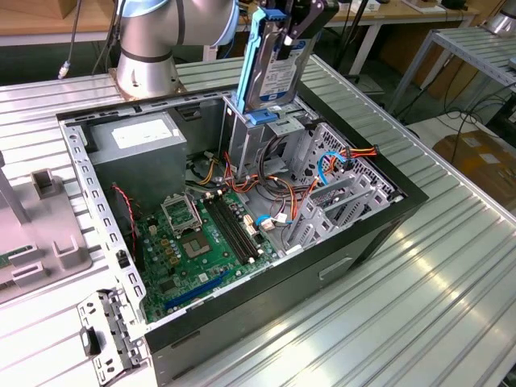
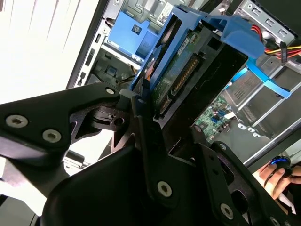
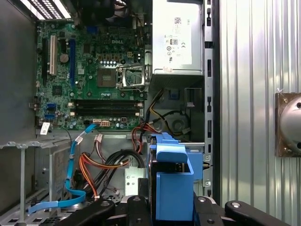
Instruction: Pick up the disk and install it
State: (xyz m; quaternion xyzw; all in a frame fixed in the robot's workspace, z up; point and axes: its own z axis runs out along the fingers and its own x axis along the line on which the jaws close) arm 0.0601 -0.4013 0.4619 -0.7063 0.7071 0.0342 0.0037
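Observation:
The disk [image 1: 272,64], silver with a white-and-blue label and blue side rails, hangs on edge above the open computer case [image 1: 403,201]. My gripper [image 1: 300,32] is shut on its upper part. The disk's lower end is just over the upright grey drive cage [image 1: 246,141] with its blue latch [image 1: 264,118]. In the second wrist view the black fingers [image 2: 141,127] clamp the disk [image 2: 188,70], whose green circuit board and connector edge face the camera. The first wrist view looks down past the disk's blue rail [image 3: 173,188] into the case.
Inside the case lie a green motherboard [image 1: 193,242], a grey power supply [image 1: 137,141] with a white sticker, and loose orange, black and blue cables [image 1: 322,173]. The arm's base [image 1: 149,48] stands behind the case. A grey fixture [image 1: 40,242] sits at the exterior view's left.

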